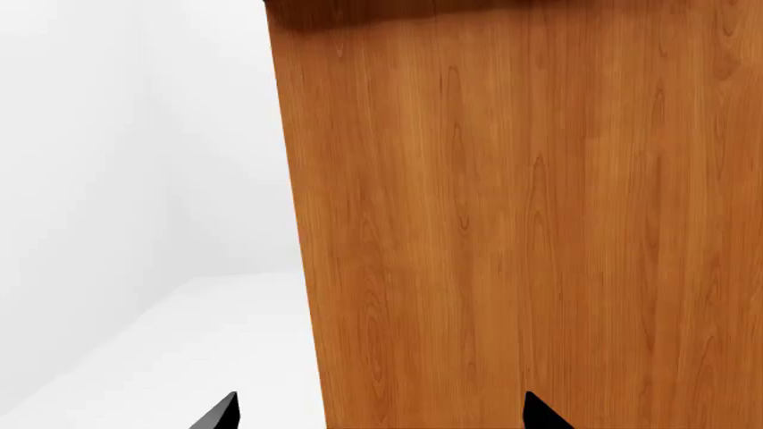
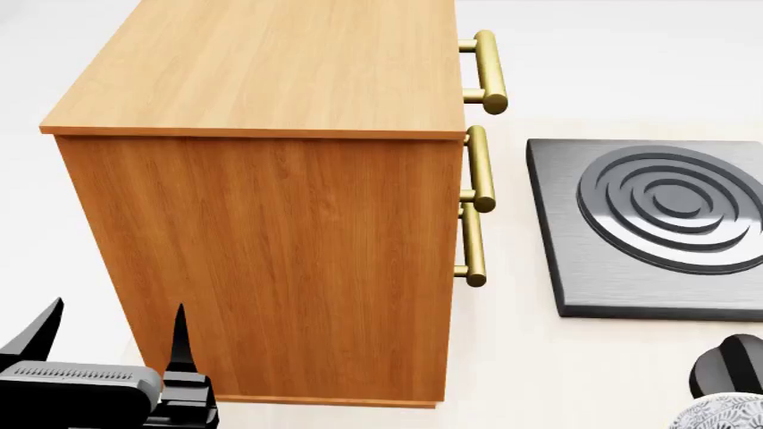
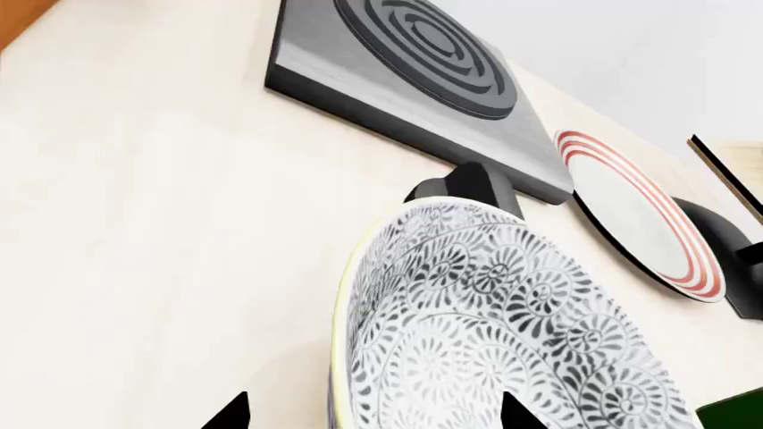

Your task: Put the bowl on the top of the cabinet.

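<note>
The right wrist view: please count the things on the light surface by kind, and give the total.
Bowl: 1
Plate: 1
Grey slab with rings: 1
Total: 3
Other dark shapes near the bowl and at the picture's edge are too cut off to name, so they are not counted.

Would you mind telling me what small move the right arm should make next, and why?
Probably ease the right gripper down over the bowl rim. Its fingertips stand apart with nothing between them, the bowl rests on the counter, and the cabinet top carries nothing.
</note>
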